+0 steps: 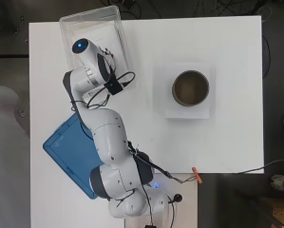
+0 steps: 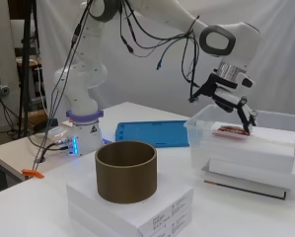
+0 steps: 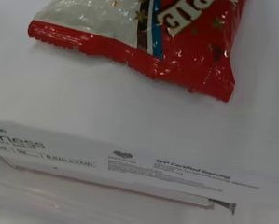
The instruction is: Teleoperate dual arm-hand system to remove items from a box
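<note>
White table (image 1: 227,142) carries a clear plastic box (image 2: 199,129); inside, a red snack packet (image 3: 148,42) lies flat on white paper reams (image 2: 255,148). The hand (image 2: 236,106) hovers just above, fingers (image 2: 246,118) extended, holding nothing. Light, crinkly, slippery: pinch an edge.

The table (image 1: 227,142) is plain white. At the upper left of the overhead view sits a clear, colourless plastic box (image 1: 68,21); white packs (image 2: 250,148) lie inside it. On them rests a snack packet (image 3: 176,42) with red edges, a silvery-grey panel, a blue stripe, white lettering and small gold flecks. The hand (image 2: 236,106) is black and white. At lower left lies a bright blue lid (image 1: 68,152). A dull olive-brown ring (image 2: 126,170) stands on white boxes (image 2: 137,207) bearing small dark print.
</note>
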